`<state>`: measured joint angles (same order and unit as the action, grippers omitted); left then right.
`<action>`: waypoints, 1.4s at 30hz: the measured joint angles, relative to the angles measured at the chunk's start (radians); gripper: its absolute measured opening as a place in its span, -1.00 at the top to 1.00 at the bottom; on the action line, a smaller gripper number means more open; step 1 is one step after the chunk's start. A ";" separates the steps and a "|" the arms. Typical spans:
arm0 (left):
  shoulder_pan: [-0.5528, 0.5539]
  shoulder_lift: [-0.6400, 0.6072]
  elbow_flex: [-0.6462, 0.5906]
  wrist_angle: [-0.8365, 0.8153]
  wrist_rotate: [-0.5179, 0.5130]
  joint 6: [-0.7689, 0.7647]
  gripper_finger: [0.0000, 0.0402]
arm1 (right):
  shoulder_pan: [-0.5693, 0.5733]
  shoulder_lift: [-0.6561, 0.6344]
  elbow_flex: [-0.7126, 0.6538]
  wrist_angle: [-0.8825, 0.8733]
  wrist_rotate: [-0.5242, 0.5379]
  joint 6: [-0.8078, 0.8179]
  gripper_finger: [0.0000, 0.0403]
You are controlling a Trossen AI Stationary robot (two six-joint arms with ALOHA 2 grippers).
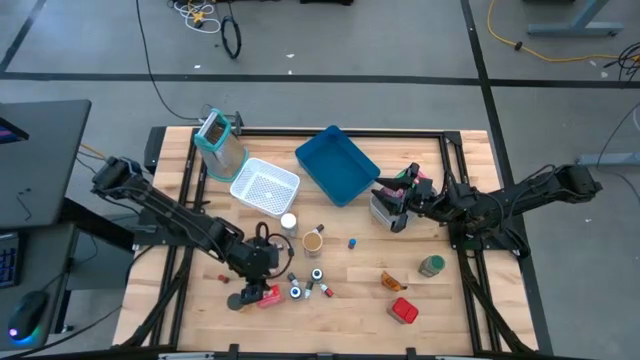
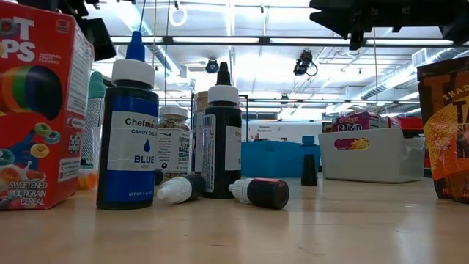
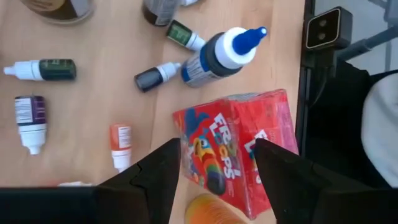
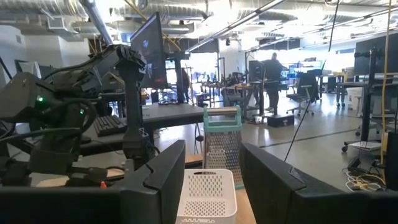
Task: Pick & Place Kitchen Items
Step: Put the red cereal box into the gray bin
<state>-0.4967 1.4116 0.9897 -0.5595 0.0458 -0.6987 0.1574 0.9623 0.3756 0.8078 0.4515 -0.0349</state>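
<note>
Hovering left gripper (image 3: 214, 168), fingers spread over red "Froot Loops" box (image 3: 239, 155), "Chefmaster" blue bottle (image 3: 214, 53) at 12 o'clock, right gripper (image 4: 211, 180) spread, empty.

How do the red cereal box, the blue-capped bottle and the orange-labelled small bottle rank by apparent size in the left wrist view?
1. red cereal box, clearly largest, though it lies nearest the camera.
2. blue-capped bottle.
3. orange-labelled small bottle, smallest.
The open left gripper hovers over the box.

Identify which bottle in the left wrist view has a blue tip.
The large blue-tipped bottle beside the red cereal box; the smaller bottles around it have white caps.
</note>
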 joint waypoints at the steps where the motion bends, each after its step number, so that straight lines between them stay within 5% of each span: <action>1: -0.001 0.008 0.000 0.003 0.002 0.000 -0.07 | 0.000 0.000 0.000 0.000 0.000 0.000 0.21; 11: -0.008 0.074 0.003 0.037 0.088 0.025 0.04 | 0.000 0.000 0.000 0.010 0.000 -0.001 0.21; 21: -0.004 0.076 0.001 0.070 0.051 -0.006 0.93 | 0.000 0.000 0.000 0.012 0.000 -0.001 0.21; 32: 0.066 0.065 0.072 0.007 0.134 -0.059 0.96 | 0.000 0.000 0.000 0.017 0.000 0.000 0.21; 42: 0.115 0.053 0.348 -0.405 -0.088 0.112 0.97 | 0.000 0.000 0.000 0.028 -0.016 -0.001 0.21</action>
<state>-0.3815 1.4647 1.3373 -0.9646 -0.0419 -0.5862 0.1574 0.9623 0.3756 0.8357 0.4354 -0.0357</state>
